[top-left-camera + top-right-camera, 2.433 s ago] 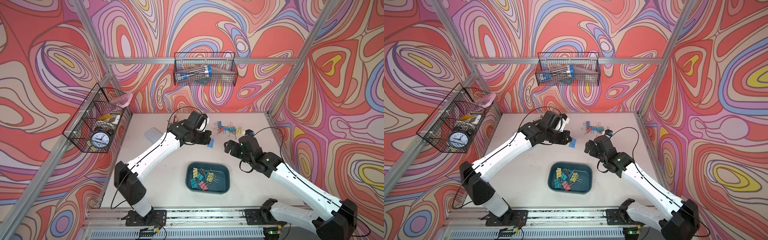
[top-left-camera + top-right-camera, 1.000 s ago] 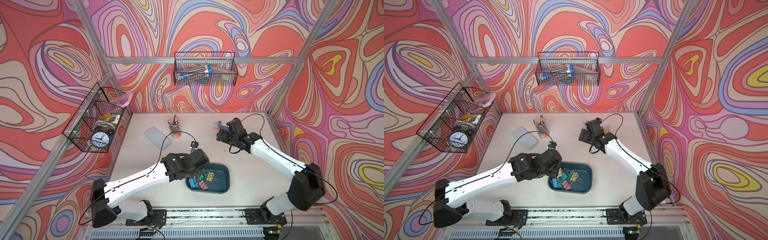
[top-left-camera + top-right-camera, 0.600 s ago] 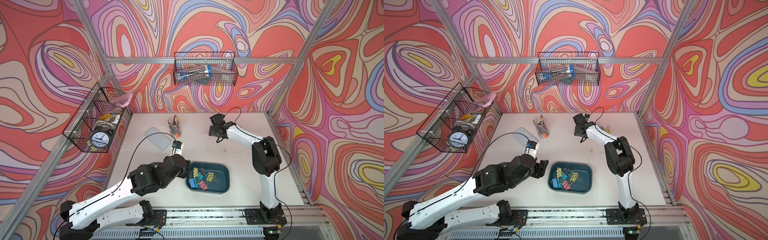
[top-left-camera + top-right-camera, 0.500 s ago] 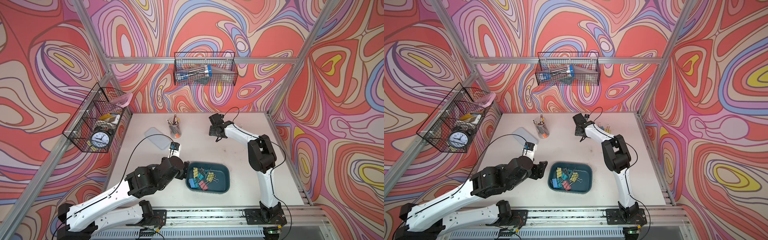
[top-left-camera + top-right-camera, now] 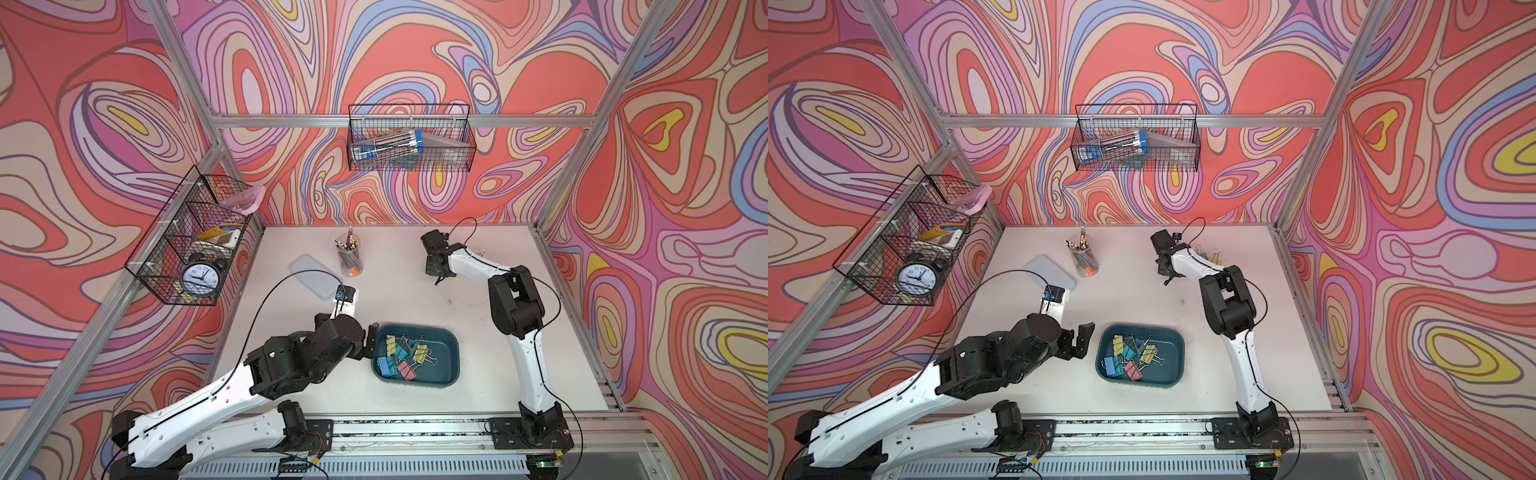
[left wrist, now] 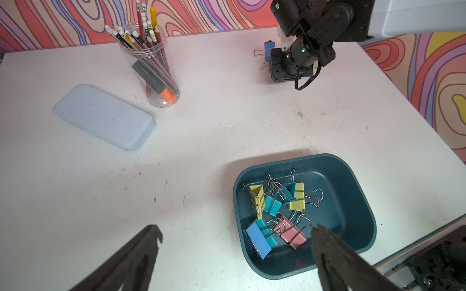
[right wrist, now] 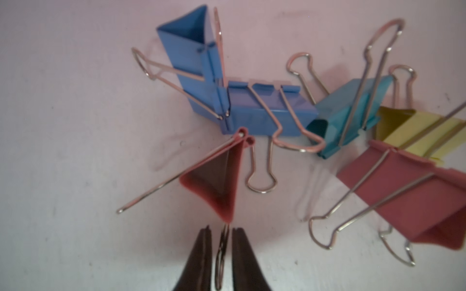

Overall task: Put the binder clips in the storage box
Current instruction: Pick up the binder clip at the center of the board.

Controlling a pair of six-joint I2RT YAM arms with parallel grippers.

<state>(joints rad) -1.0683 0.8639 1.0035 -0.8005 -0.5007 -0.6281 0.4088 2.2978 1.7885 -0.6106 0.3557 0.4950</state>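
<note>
The dark teal storage box (image 5: 453, 345) (image 5: 1179, 345) (image 6: 363, 201) sits front centre with several binder clips (image 5: 401, 357) (image 5: 1131, 357) (image 6: 274, 209) inside. My left gripper (image 5: 370, 340) (image 5: 1077, 338) (image 6: 237, 230) hovers at the box's left end, open and empty. At the back right, my right gripper (image 5: 434, 270) (image 5: 1165, 270) (image 7: 219, 230) points down, closing around the wire handle of a pink binder clip (image 7: 216, 181). Beside it on the table lie blue (image 7: 252, 110), teal (image 7: 348, 113), yellow (image 7: 416, 126) and another pink clip (image 7: 416, 186).
A clear cup of pens and pencils (image 5: 348, 257) (image 6: 151, 65) stands at the back centre, with a pale flat lid (image 5: 318, 276) (image 6: 103, 117) to its left. Black mesh baskets hang on the back wall (image 5: 409, 143) and the left wall (image 5: 191, 241).
My left gripper opened fully and drew back to the box's left end. My right arm reached the pile at the back, and its jaws are closing around the pink clip's handle.
</note>
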